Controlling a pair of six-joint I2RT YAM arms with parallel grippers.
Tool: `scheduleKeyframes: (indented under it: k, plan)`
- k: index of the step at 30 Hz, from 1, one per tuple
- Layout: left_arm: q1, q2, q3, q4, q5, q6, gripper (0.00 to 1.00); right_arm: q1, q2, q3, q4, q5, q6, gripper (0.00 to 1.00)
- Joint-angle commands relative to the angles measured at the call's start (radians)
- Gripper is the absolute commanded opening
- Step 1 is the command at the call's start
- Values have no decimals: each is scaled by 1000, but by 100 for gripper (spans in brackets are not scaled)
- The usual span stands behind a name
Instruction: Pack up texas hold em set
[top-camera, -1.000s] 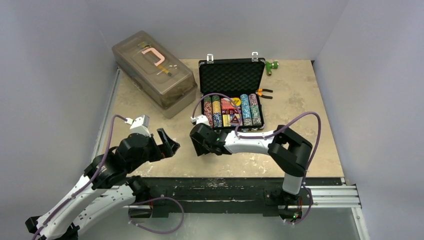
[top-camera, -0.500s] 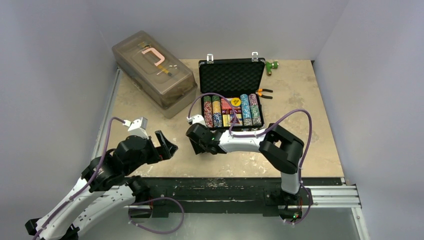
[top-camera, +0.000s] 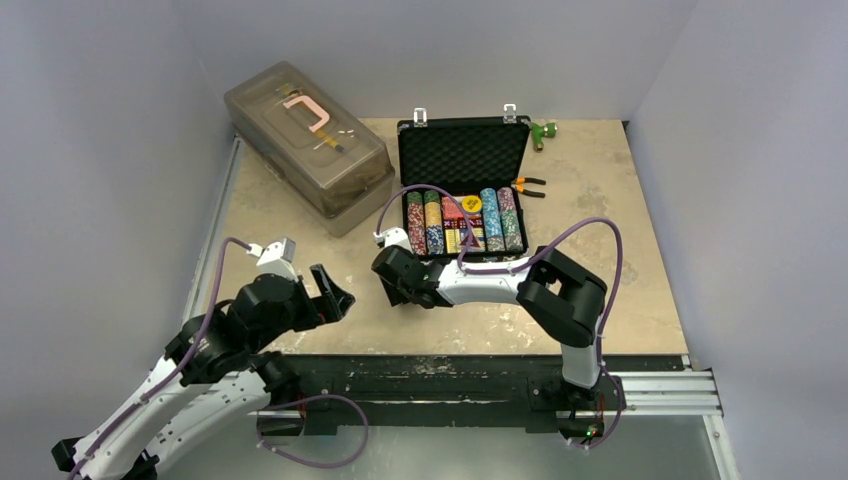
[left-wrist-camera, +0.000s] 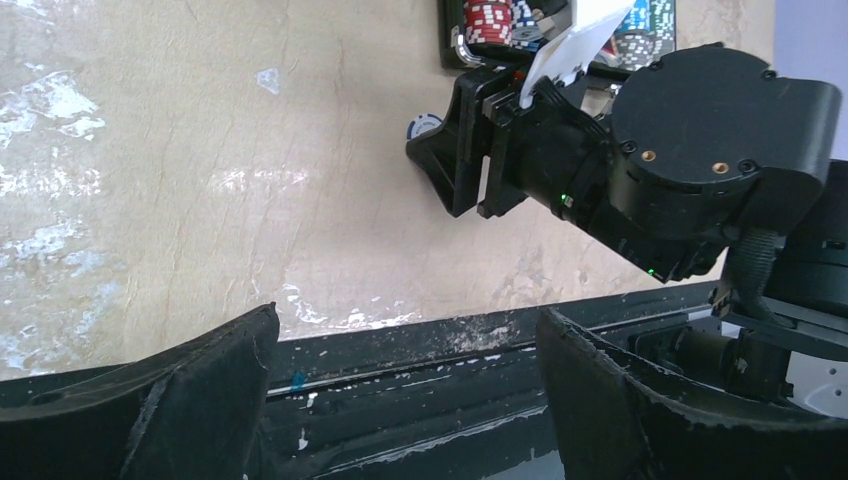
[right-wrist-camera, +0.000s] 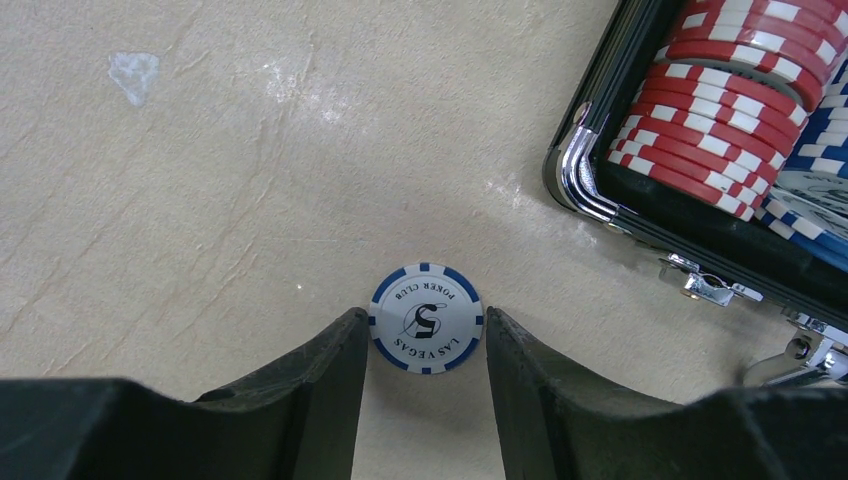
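Observation:
The black briefcase (top-camera: 463, 155) lies open at the back centre, foam lid up, with rows of multicoloured chips (top-camera: 465, 222) in its tray. One white and blue poker chip (right-wrist-camera: 427, 317) lies flat on the table just left of the case's near corner (right-wrist-camera: 580, 190). My right gripper (right-wrist-camera: 426, 320) is low over it and open. Its fingers sit close on either side of the chip, with a thin gap on the right. That gripper also shows in the top view (top-camera: 395, 280). My left gripper (top-camera: 335, 295) is wide open and empty over the near table edge (left-wrist-camera: 405, 320).
A large translucent grey-brown box (top-camera: 305, 145) stands at the back left. Orange-handled pliers (top-camera: 528, 186) lie right of the case, and a small green object (top-camera: 543, 130) sits at the back. A black rail (top-camera: 450, 365) runs along the near edge.
My right gripper has shifted a little left, away from the case, and come to rest around the chip. My left gripper has drawn back slightly toward the near edge.

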Motion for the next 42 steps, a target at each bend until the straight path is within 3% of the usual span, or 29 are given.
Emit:
scheduleKeyframes:
  k: [1, 15, 30, 35, 42]
  plan:
    - [-3, -7, -20, -2, -7, -16, 96, -6, 13, 9, 41, 21, -17, 45]
    - [-2, 23, -45, 26, 12, -27, 96, -3, -12, -28, 63, 26, -45, 34]
    - [22, 89, -91, 123, 94, -60, 98, -16, -173, -166, 180, -1, -90, 32]
    - [116, 109, -115, 175, 202, -30, 98, -24, -232, -223, 217, -15, -100, 32]
    - [307, 160, -198, 364, 502, 5, 97, -32, -352, -325, 263, -80, -127, 31]
